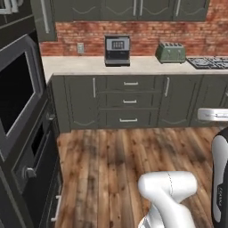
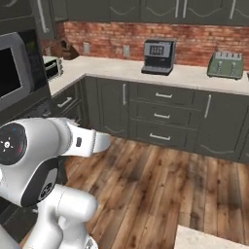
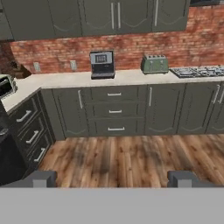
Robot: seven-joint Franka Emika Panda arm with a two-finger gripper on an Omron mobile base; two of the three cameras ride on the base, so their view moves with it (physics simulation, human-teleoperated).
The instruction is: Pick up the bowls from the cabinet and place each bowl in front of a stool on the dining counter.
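the robot faces a brick-backed counter [image 1: 133, 66] across a stretch of wood floor [image 3: 127, 159], so this looks like the travel or search step that comes ahead of any picking: the bowls are nowhere among the things in front of it, and which of the dark wall cabinets [image 3: 118, 15] holds them cannot be told, since every door seen here is closed. the gripper [image 3: 113, 178] points level at the drawer fronts [image 3: 114, 111], its two finger tips [image 3: 43, 178] standing far apart at the bottom of the hand view, fully spread with nothing between them. on the counter sit a coffee machine [image 1: 117, 50], a green toaster [image 1: 171, 52] and, further right, a stove top [image 1: 208, 62] cut off by the frame edge. a tall oven unit [image 1: 22, 133] fills the left side of the left base view. a pale speckled corner [image 2: 209, 239] at the lower right of the right base view may be the dining counter, though too little of it shows to be sure. the next move likely calls for driving or turning until an open shelf with the bowls comes into sight, then lifting the arm to that height with the fingers kept wide.
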